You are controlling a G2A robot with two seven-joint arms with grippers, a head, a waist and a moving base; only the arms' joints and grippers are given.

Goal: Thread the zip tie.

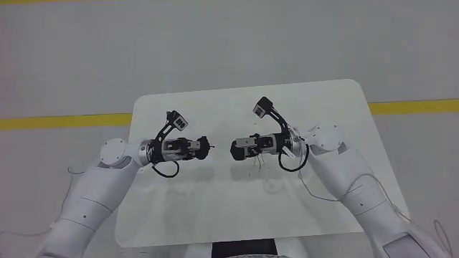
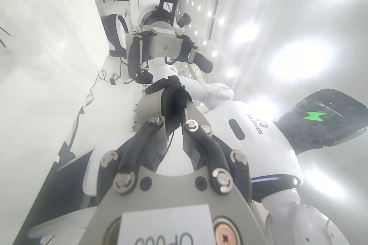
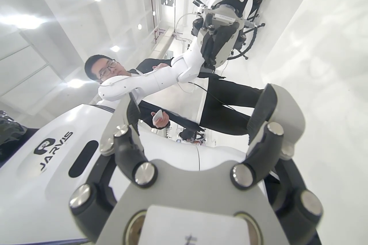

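The left gripper [image 1: 206,147] and right gripper [image 1: 234,149] face each other over the middle of the table [image 1: 323,100], a small gap apart. The left fingers [image 2: 149,105] are pinched narrowly on a black bunched piece [image 2: 168,84] that juts past their tips; I cannot tell whether it is the zip tie. The right fingers [image 3: 258,114] stand wide with nothing between them. Thin dark strands [image 1: 254,166], seemingly zip ties, lie just near of the right gripper.
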